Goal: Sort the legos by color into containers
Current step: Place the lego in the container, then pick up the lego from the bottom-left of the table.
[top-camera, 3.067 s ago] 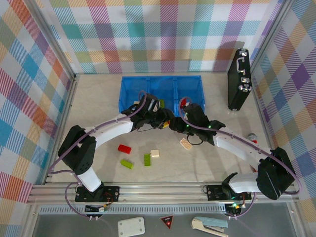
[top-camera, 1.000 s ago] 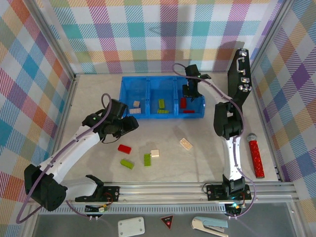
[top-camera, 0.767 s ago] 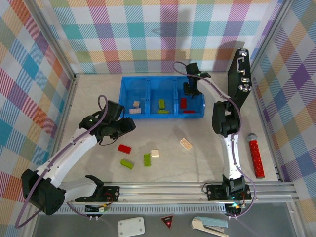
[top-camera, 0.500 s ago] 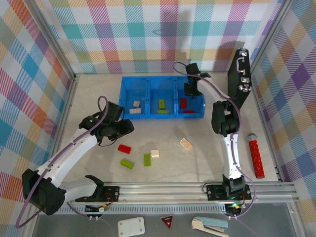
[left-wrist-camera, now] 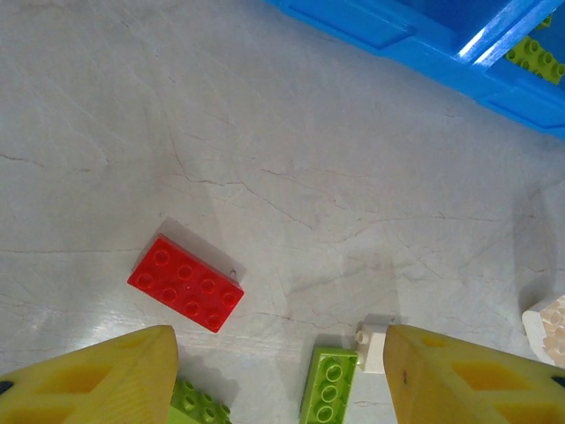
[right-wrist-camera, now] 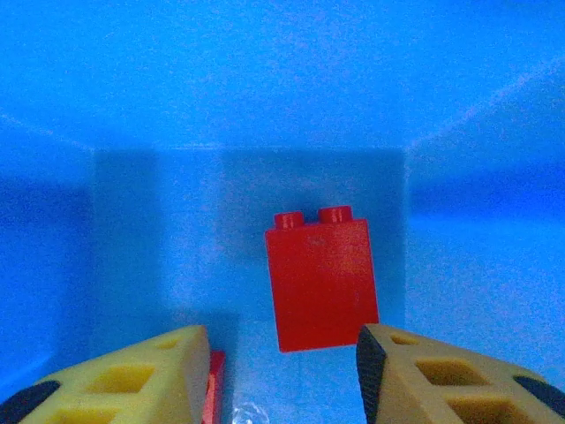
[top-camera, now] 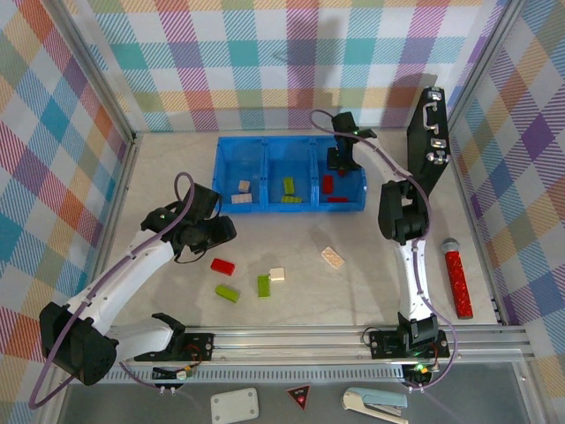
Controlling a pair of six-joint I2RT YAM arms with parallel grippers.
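- The right gripper (right-wrist-camera: 282, 334) hangs over the right compartment (top-camera: 351, 187) of the blue bin (top-camera: 265, 208), with its fingers partly apart.
- The tall red brick (right-wrist-camera: 322, 283) sits between those fingers with a clear gap on one side. It looks let go rather than pinched. I cannot tell whether it is in the air or resting on the bin floor.
- To finish this drop cleanly, the gripper should probably open fully and lift straight up, clear of the brick and the bin walls.
- The left gripper (left-wrist-camera: 278, 331) hovers over the table (left-wrist-camera: 265, 132) just in front of the bin, open wide and holding nothing.
- The wide red brick (left-wrist-camera: 185, 283) lies flat on the table, studs up and turned at an angle. It is below the left gripper, nearer one finger than the other.
- A good pick would likely centre the gripper over this brick, turn the wrist to span its narrow width, then lower.
- A green brick (left-wrist-camera: 331, 389) and a small cream brick (left-wrist-camera: 375, 340) lie near, so the fingers should avoid nudging them.
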